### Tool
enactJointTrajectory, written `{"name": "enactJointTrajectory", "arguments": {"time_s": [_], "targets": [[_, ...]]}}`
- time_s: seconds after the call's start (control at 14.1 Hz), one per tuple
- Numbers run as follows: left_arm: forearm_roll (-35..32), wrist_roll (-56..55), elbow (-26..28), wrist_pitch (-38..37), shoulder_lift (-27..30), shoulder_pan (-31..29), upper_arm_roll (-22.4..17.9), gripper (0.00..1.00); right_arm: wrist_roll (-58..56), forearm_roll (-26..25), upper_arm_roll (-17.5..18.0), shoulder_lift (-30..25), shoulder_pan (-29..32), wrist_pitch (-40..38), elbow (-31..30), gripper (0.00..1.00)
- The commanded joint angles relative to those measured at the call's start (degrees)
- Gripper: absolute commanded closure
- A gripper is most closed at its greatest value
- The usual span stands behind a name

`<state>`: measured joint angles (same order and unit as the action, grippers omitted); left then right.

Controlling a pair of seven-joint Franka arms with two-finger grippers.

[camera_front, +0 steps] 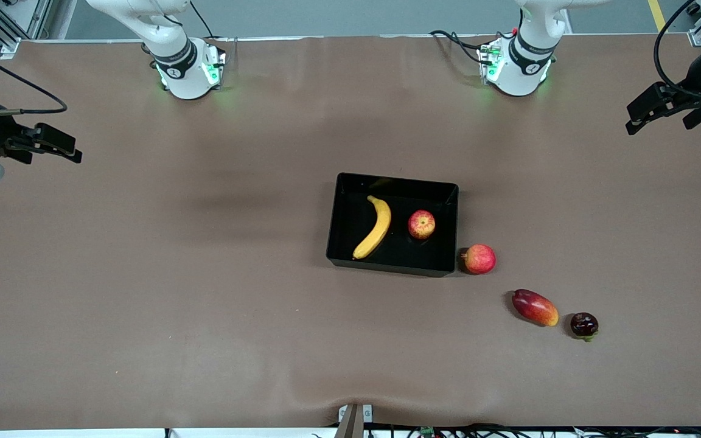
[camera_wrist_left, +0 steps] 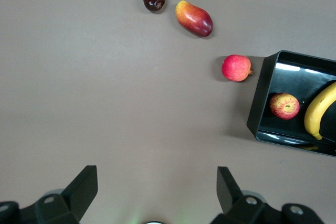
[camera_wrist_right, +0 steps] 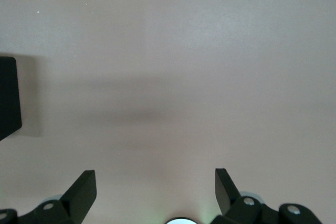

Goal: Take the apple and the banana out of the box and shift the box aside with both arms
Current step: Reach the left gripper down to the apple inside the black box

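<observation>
Plain brown counter [camera_front: 143, 304], right end effector [camera_front: 52, 146] parked wide open and empty over its end, banana [camera_front: 375, 227] and apple [camera_front: 421, 224] untouched in the box [camera_front: 393, 265], left end effector [camera_front: 652, 112] equally spread and idle, so probably fruit-grabbing next; of the wrist views, only the left catches the fruit.

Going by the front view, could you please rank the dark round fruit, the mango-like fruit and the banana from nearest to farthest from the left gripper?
From the left gripper, open above its table end:
1. Dark round fruit, nearest the front camera.
2. Mango-like fruit, beside it.
3. Banana, in the box.
</observation>
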<state>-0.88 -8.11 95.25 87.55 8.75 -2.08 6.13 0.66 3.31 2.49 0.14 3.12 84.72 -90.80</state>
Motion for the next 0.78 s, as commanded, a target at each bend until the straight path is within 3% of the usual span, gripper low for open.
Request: {"name": "enactJointTrajectory", "arguments": {"time_s": [0.0, 0.21, 0.36, 0.71], "targets": [[0.8, 0.0, -1.6, -2.0, -0.6, -0.4, 0.2, 0.00, -0.6, 0.2, 0.7, 0.0, 1.0, 0.2, -0.2, 0.00], [0.1, 0.2, -1.9, -2.0, -1.4, 0.0, 0.6, 0.00, -0.6, 0.2, 0.7, 0.0, 1.1, 0.0, -0.2, 0.00], [-1.8, 0.4, -5.4, -2.3, -4.9, 0.5, 1.5, 0.00, -0.6, 0.2, 0.7, 0.3, 1.0, -0.2, -0.3, 0.00], [-0.7, -8.7, -5.1, -0.8, -11.5, 0.6, 10.0, 0.00, -0.4, 0.2, 0.8, 1.6, 0.2, 0.4, -0.3, 0.00]]}}
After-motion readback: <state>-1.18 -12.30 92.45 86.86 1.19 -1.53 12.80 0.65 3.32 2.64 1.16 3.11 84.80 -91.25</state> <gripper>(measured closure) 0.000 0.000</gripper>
